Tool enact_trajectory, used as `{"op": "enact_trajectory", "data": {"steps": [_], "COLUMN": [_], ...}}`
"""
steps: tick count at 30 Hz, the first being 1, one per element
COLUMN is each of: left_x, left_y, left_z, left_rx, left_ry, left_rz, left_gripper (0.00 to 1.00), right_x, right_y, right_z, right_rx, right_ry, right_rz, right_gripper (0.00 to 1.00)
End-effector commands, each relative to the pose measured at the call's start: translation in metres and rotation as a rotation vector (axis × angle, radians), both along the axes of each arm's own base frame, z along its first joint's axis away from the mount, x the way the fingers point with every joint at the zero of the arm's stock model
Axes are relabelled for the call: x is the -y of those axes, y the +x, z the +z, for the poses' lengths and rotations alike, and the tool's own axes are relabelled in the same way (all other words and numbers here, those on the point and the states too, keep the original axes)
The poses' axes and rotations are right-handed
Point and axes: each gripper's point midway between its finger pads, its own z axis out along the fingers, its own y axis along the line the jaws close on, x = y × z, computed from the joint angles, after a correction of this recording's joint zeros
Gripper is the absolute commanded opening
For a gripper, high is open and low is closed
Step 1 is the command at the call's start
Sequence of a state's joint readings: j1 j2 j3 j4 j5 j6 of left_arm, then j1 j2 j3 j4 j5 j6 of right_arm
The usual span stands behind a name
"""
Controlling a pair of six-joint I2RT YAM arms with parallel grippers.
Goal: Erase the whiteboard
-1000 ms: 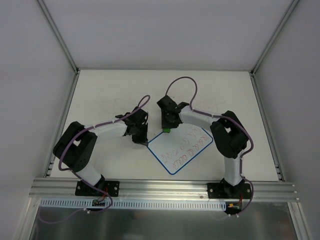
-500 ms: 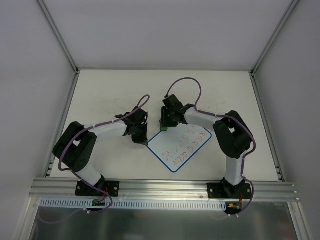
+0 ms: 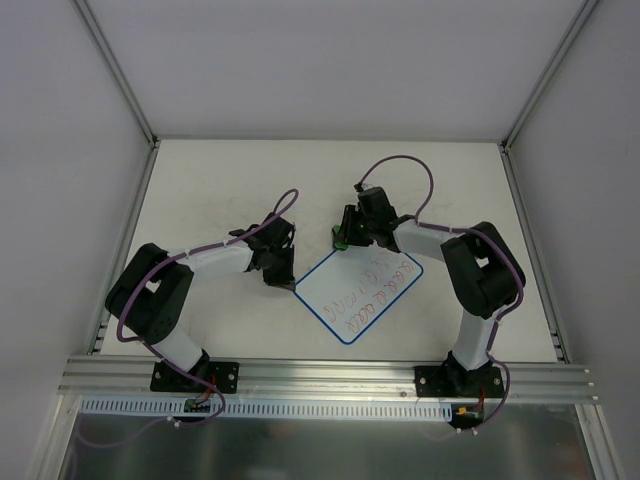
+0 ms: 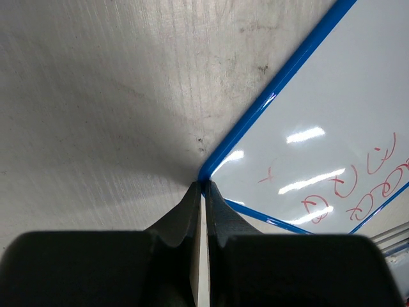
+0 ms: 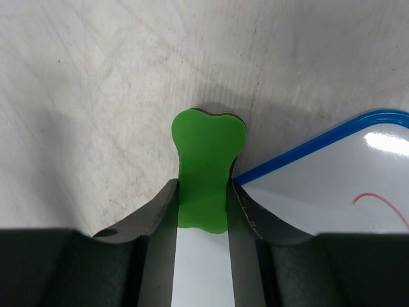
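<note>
The whiteboard (image 3: 345, 292) lies tilted like a diamond on the table, with red scribbles (image 3: 396, 274) on its right half. My left gripper (image 3: 292, 283) is shut, its tips (image 4: 203, 187) resting against the whiteboard's (image 4: 319, 109) left blue corner. My right gripper (image 3: 342, 241) is shut on the green bone-shaped eraser (image 5: 206, 169). The eraser's head sits on the tabletop just past the upper left edge of the whiteboard (image 5: 332, 185). Red scribbles (image 4: 367, 185) also show in the left wrist view.
The tabletop (image 3: 220, 190) is white with faint smudges. Metal frame posts run along its left edge (image 3: 128, 250) and right edge (image 3: 530, 250). A slotted rail (image 3: 320, 378) crosses the near edge, carrying both arm bases.
My right gripper has slid the eraser up and to the right, along the board's upper left edge toward its top corner. The left arm has not moved.
</note>
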State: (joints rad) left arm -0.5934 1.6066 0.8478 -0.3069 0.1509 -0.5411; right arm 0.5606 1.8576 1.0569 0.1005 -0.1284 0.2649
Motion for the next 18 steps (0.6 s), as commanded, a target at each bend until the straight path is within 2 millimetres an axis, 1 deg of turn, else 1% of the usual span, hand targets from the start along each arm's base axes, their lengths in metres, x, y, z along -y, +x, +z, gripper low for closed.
{"op": "enact_trajectory", "data": {"steps": [1, 5, 8, 12, 18], "left_x": [-0.041, -0.041, -0.041, -0.039, -0.036], "left_y": [-0.028, -0.028, -0.028, -0.026, -0.024], "left_z": [-0.025, -0.025, -0.026, -0.024, -0.022], "left_rx": [-0.095, -0.098, -0.102, -0.098, -0.096], "left_ry": [0.166, 0.164, 0.164, 0.157, 0.146], "left_rz": [-0.001, 0.001, 0.003, 0.004, 0.005], "left_gripper": [0.00, 0.00, 0.00, 0.00, 0.00], "right_x": [0.016, 0.014, 0.006, -0.011, -0.034], "right_y": [-0.003, 0.002, -0.003, -0.017, -0.035], "right_z": [-0.019, -0.015, -0.014, -0.018, -0.023], "right_rx": [0.001, 0.021, 0.011, -0.015, -0.036], "right_ry": [-0.064, -0.058, -0.018, 0.040, 0.065], "right_rz": [0.011, 0.023, 0.048, 0.089, 0.143], "right_gripper": [0.00, 0.00, 0.00, 0.00, 0.00]}}
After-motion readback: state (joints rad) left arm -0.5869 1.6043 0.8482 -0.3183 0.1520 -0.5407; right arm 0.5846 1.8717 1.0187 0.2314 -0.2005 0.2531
